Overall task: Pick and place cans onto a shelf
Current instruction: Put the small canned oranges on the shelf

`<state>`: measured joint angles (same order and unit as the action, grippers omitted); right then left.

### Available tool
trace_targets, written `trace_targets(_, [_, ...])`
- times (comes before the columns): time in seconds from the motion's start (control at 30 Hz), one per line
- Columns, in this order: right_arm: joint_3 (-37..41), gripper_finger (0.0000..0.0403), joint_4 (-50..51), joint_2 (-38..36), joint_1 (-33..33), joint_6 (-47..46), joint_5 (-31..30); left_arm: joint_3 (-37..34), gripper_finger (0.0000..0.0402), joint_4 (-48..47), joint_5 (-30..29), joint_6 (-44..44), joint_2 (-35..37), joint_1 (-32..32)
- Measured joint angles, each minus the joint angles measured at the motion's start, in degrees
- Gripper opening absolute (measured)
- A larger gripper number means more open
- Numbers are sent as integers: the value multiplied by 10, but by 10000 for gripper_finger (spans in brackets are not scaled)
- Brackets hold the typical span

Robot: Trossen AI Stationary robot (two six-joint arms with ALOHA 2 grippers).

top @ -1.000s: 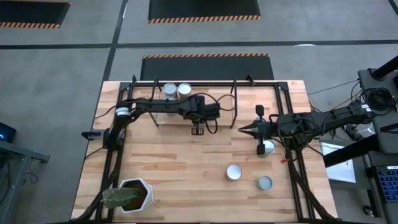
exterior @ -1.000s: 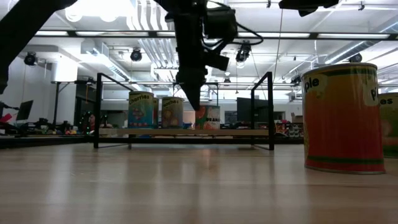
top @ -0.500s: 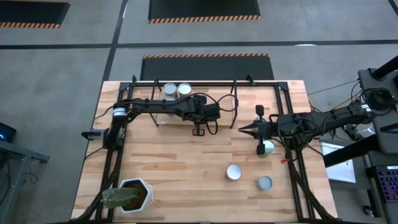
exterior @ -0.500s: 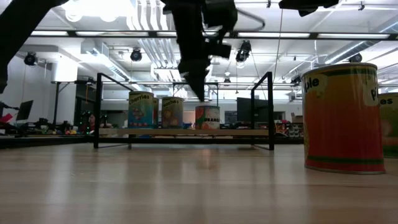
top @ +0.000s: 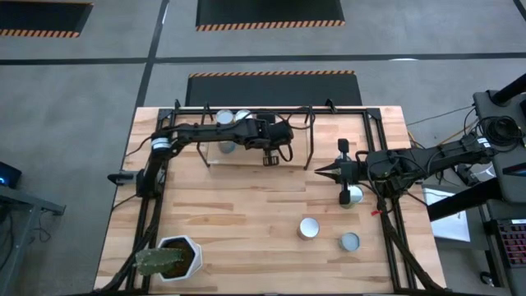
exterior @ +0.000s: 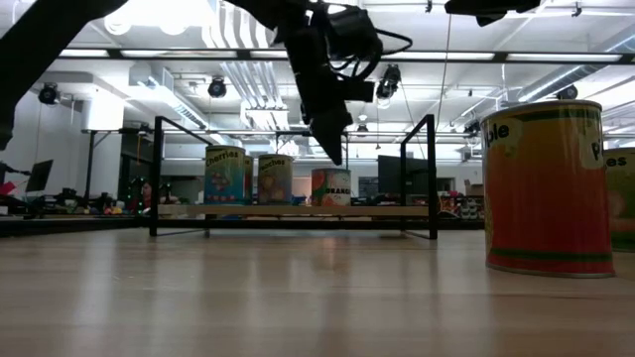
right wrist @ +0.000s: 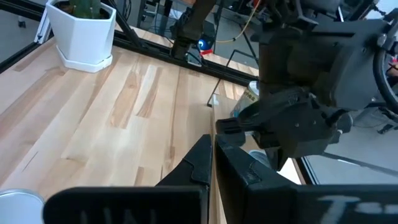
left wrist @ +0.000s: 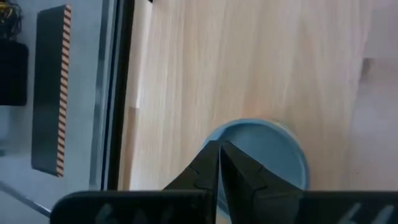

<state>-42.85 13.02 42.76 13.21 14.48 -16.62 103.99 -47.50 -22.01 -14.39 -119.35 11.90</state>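
The shelf point(exterior: 248, 210), a low wooden board on black rod legs, stands at the table's far side point(top: 300, 131). Four cans stand on it: three labelled ones point(exterior: 226, 177) point(exterior: 275, 178), whose tops show in the high view point(top: 224, 119) point(top: 243, 117), and an orange one point(exterior: 330, 186). My left gripper point(exterior: 335, 154) hangs shut just above the orange can's grey top point(left wrist: 267, 155) without touching it. My right gripper point(top: 322, 171) is shut and empty, level above the table's right half, pointing left.
Three more cans stand on the table's right half point(top: 352, 195) point(top: 308, 228) point(top: 350, 241); one looms large in the low view point(exterior: 551, 188). A white hexagonal plant pot point(top: 177, 256) sits at the near left corner. The table's middle is bare wood.
My left gripper has moved toward the table's far edge and a little to the right, ending above the orange can on the shelf, which now shows in the low view.
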Motion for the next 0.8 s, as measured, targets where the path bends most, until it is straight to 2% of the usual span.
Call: trace_targets(0.8, [0,9,0,0,0,3,0,-38,0,-4,23,13,1,-14])
